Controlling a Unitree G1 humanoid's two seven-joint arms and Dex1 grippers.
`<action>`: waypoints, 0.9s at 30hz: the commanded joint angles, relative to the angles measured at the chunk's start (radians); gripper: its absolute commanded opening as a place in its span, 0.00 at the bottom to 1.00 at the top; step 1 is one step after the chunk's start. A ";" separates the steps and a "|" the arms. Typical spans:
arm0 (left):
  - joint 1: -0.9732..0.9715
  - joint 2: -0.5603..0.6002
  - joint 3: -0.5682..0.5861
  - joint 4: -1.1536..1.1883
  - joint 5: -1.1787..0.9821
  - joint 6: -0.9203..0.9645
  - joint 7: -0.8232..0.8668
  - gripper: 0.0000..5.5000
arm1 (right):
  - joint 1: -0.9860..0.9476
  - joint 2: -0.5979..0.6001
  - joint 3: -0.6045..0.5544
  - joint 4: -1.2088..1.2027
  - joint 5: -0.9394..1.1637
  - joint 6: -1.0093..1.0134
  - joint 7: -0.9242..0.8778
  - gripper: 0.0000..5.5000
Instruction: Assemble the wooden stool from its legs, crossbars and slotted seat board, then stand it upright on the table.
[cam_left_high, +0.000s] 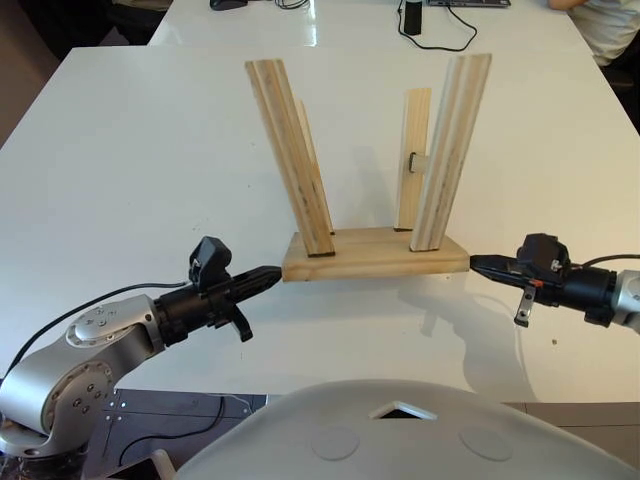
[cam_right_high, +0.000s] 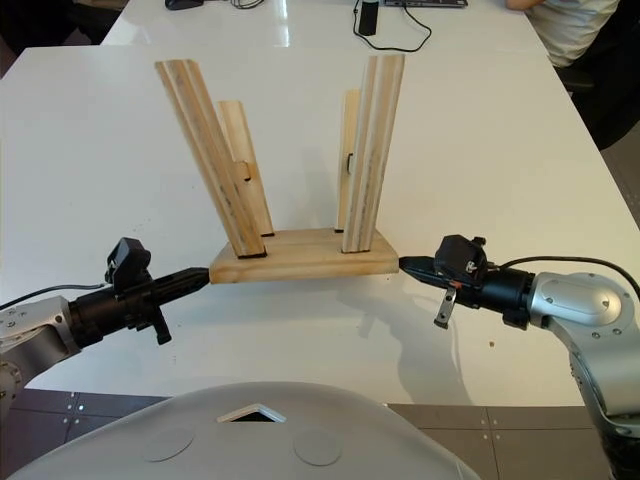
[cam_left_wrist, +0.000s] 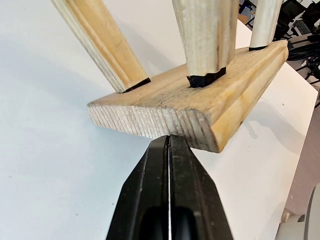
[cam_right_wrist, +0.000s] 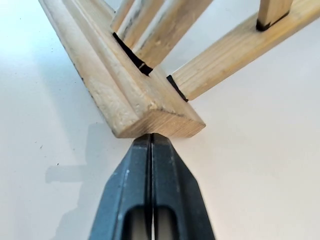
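1. The black two-fingered left gripper (cam_left_high: 272, 272) lies low over the white table (cam_left_high: 120, 180). Its fingers are pressed together with no gap. In the left wrist view its tips (cam_left_wrist: 169, 138) touch the lower edge of the left end face of the board.
2. The black right gripper (cam_left_high: 477, 263) mirrors it on the other side. Its fingers are likewise pressed flat together, and its tips (cam_right_wrist: 150, 136) sit against the right end corner of the board.
3. Between the two grippers, the pale rectangular slotted wooden seat board (cam_left_high: 375, 255) is held up off the table, so the stool is upside down.
4. Four light wooden legs rise from the board's slots. The near left leg (cam_left_high: 292, 160) leans out to the left and the near right leg (cam_left_high: 450, 150) tilts slightly right. Two shorter-looking legs (cam_left_high: 415, 150) stand behind them.
5. Beyond, a second white table (cam_left_high: 330, 30) carries a black cable (cam_left_high: 445, 42).
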 joint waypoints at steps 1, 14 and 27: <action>-0.075 -0.020 -0.061 -0.047 -0.101 -0.004 -0.034 0.00 | -0.074 0.017 0.061 -0.032 0.088 -0.021 0.067 0.00; -0.149 -0.049 -0.050 0.010 -0.064 -0.031 -0.002 0.00 | -0.193 0.036 0.062 -0.001 0.122 0.017 0.066 0.00; -0.162 -0.017 0.103 0.299 0.132 -0.296 -0.128 0.00 | -0.241 -0.041 0.047 0.402 -0.094 -0.216 0.130 0.05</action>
